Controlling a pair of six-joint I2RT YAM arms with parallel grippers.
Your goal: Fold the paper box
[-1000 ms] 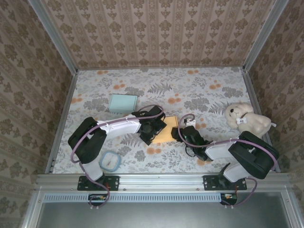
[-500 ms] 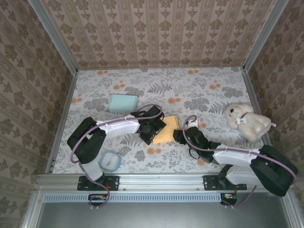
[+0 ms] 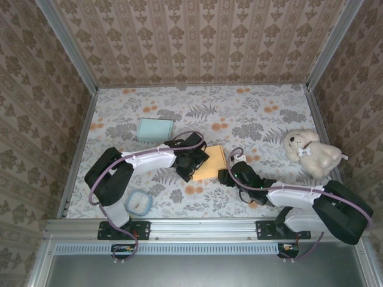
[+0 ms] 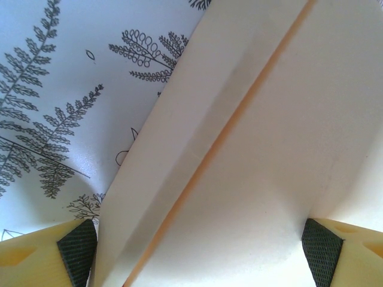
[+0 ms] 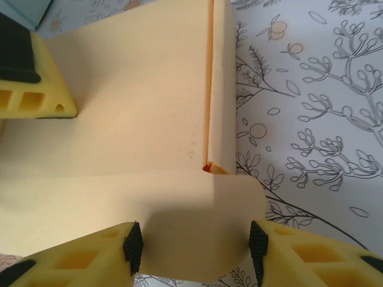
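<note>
The flat pale-orange paper box blank (image 3: 213,160) lies near the middle of the flower-printed table (image 3: 257,113), a little toward the near edge, with both arms reaching in over it. The left end effector (image 3: 192,162) sits on the blank's left part. Its wrist camera shows the yellow fingers (image 4: 30,260) wide apart, one dark pad at the blank's left edge and the other over the paper, so the jaws are spread and clamp nothing. The right end effector (image 3: 227,175) meets the blank's near right corner. In its wrist view a round-cornered flap lies between the two black pads (image 5: 133,248), with the jaws about half apart. Whether the pads pinch the flap or merely flank it I cannot tell.

Open table stretches behind the blank to the far patterned wall (image 3: 197,42). A light teal rectangular box lies just behind the left arm. A cream plush teddy bear (image 3: 311,152) sits near the right wall. A small blue-rimmed container (image 3: 139,202) sits by the left arm's base, close to the front metal rail (image 3: 203,225).

From above, the arms cover the blank's left part and near right corner. The wrist views crop its outline, so its full shape is hard to make out.
</note>
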